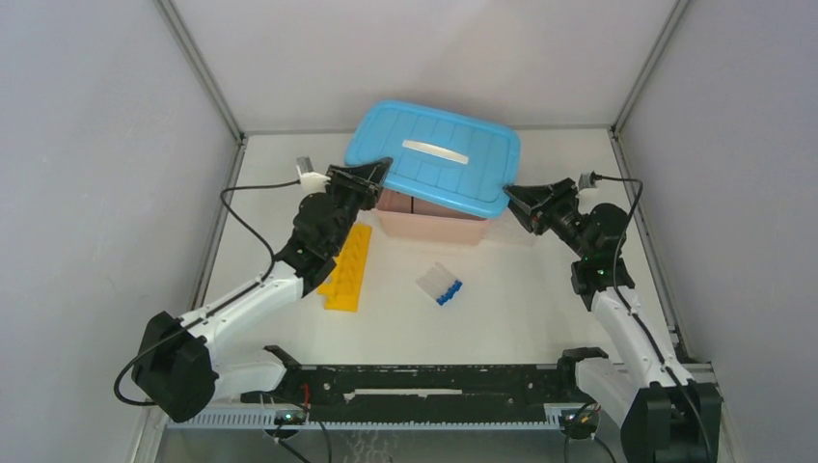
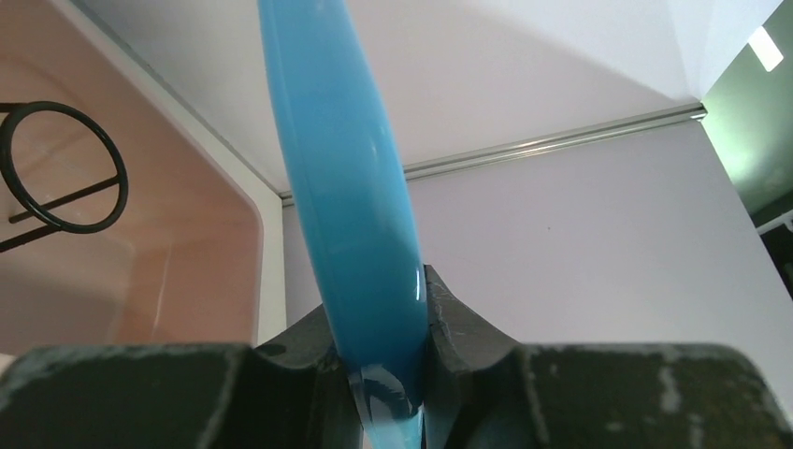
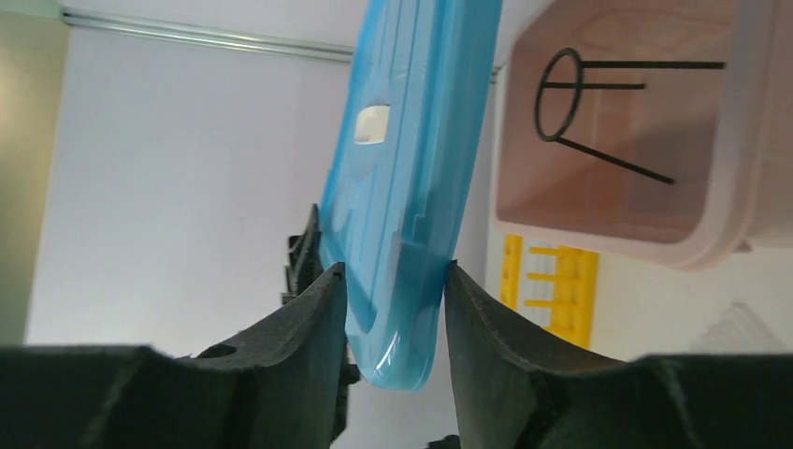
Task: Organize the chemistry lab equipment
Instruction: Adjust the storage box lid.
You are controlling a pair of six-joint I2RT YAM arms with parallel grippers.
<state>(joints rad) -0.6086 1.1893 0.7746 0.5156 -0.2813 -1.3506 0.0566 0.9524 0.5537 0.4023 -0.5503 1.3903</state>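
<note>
My left gripper holds a blue lid (image 1: 439,154) tilted above an open pink bin (image 1: 434,224). My left gripper (image 1: 381,172) is shut on the lid's left edge (image 2: 337,168), and its fingers pinch it in the left wrist view (image 2: 379,299). My right gripper (image 1: 509,193) is opening at the lid's right edge (image 3: 411,168), with the rim between its fingers (image 3: 395,271). The black wire ring with handle (image 3: 617,160) lies inside the bin and also shows in the left wrist view (image 2: 65,199). The yellow rack (image 1: 347,268) lies on the table. The small clear tray of blue-capped tubes (image 1: 439,285) sits to its right.
The pink bin (image 3: 655,224) stands at the back centre of the white table. Grey walls enclose the table on the left, right and back. A black rail (image 1: 424,381) runs along the near edge between the arm bases.
</note>
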